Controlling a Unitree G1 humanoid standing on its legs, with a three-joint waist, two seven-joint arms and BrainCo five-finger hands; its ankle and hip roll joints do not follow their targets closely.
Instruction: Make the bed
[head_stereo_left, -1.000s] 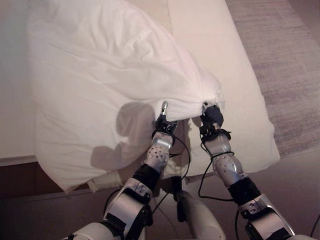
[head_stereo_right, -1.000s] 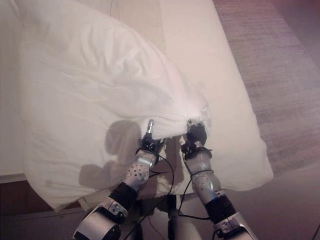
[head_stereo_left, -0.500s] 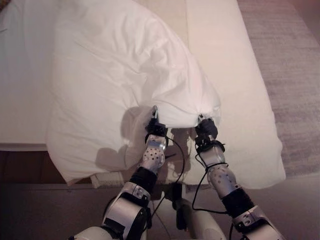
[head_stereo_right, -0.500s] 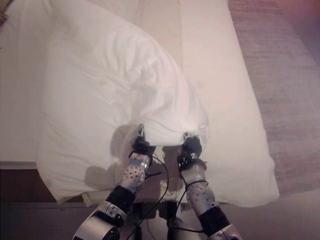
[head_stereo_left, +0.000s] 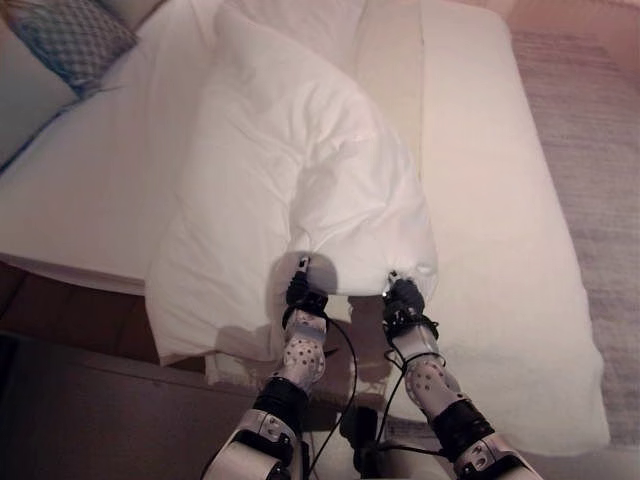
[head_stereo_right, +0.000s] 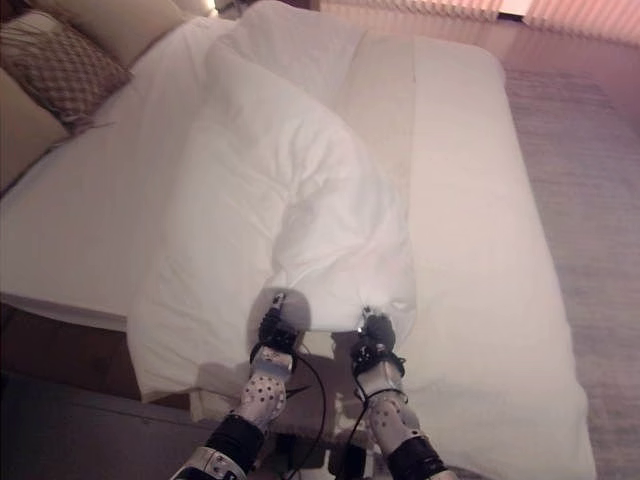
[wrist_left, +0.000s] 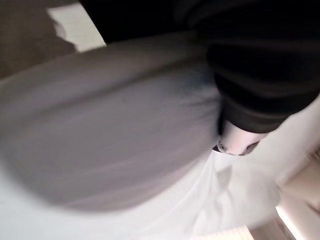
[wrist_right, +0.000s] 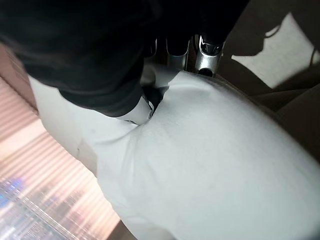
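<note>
a wide white bed (head_stereo_left: 500, 180) runs away from the robot, its white duvet (head_stereo_left: 300, 170) bunched in a long ridge up the middle, one near corner draping off the near side. compared with a second ago the view takes in far more of the mattress, now reaching a patterned cushion (head_stereo_left: 75, 35) at the head, a camera shift, while the duvet looks stretched longer. the left hand (head_stereo_left: 299, 292) and right hand (head_stereo_left: 401, 294) each pinch the duvet's near hem, fingers curled into the cloth. spreading likely comes next.
</note>
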